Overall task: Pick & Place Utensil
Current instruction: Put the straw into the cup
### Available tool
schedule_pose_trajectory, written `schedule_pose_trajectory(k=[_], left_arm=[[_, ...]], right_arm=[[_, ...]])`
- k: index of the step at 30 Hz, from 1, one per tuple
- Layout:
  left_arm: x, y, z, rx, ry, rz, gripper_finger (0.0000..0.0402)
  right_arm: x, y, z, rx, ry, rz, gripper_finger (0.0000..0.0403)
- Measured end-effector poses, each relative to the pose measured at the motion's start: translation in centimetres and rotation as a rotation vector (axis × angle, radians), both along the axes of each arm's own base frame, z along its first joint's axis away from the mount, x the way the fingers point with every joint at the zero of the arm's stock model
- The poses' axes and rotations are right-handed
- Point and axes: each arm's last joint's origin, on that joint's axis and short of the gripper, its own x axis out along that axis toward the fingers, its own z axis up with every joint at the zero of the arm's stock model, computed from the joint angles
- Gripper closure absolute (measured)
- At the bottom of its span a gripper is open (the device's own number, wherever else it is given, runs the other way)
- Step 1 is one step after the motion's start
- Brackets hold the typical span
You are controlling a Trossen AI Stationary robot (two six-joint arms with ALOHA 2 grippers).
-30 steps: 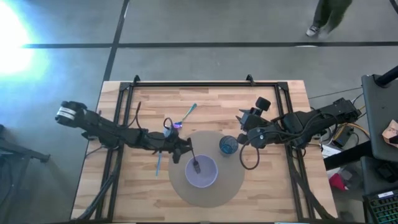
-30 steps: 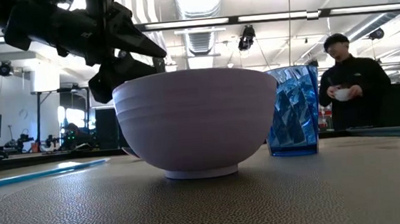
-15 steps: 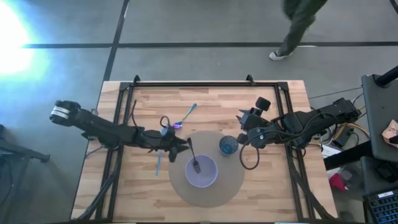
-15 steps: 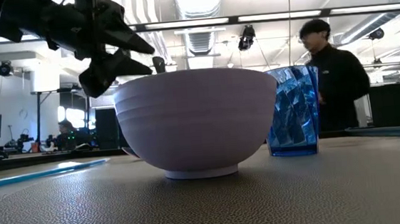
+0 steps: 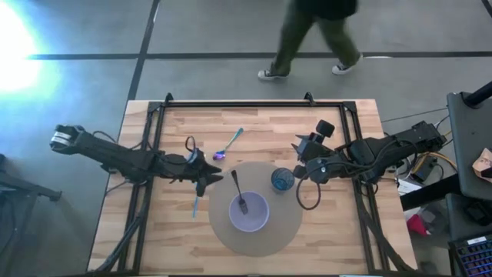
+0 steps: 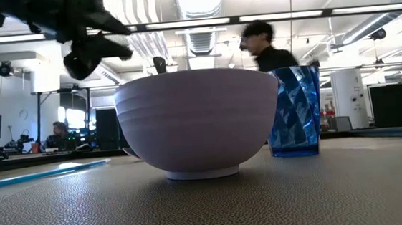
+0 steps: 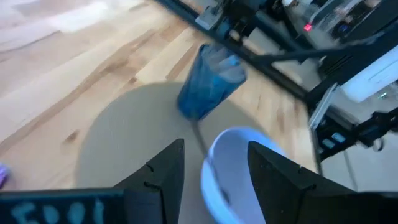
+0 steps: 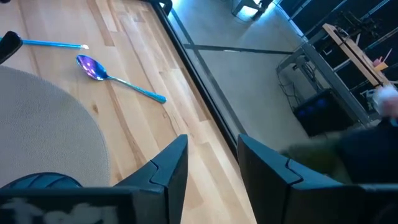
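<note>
1. I have the left gripper (image 5: 217, 179) hovering over the edge of the round mat (image 5: 284, 231), just beside the bowl (image 5: 250, 212), with its fingers (image 7: 163, 175) apart and nothing between them.
2. The dark fork (image 5: 237, 192) stands in the bowl, handle leaning out over the rim towards my left gripper; from the low view only its tip shows above the rim.
3. Two utensils lie on the bare desk (image 5: 346, 231): the purple spoon (image 5: 228, 144) with a blue handle beyond the mat, and a thin blue utensil (image 5: 195, 205) beside the mat's left edge; I cannot tell what kind it is.
4. My right gripper (image 8: 211, 163) waits near the blue cup (image 5: 282, 180), fingers parted and empty.
5. I judge the step in hand to be fetching another utensil. I would lift the left gripper clear of the fork handle first, then come down square across the thin part of the chosen handle.
6. I would close gently, since a flat handle could skid on the wood.
</note>
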Motion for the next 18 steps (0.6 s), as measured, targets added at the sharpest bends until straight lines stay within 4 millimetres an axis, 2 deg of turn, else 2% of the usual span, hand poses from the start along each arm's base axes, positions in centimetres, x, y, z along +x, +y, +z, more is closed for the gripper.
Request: schedule_pose_trajectory(k=[5, 12, 18], left_arm=[[-1.5, 0.5, 0.3, 0.012, 0.045, 0.009, 0.0236], [-2.8, 1.2, 1.6, 0.015, -0.016, 0.026, 0.0236], [-3.6, 1.8, 5.0, 0.093, 0.038, 0.055, 0.0236]], right_arm=[[0.0, 0.0, 0.0, -0.004, 0.004, 0.002, 0.0250], [-0.2, -0.1, 0.2, -0.007, 0.002, 0.005, 0.0232], [-1.3, -0.5, 1.4, 0.004, -0.042, 0.004, 0.0222]])
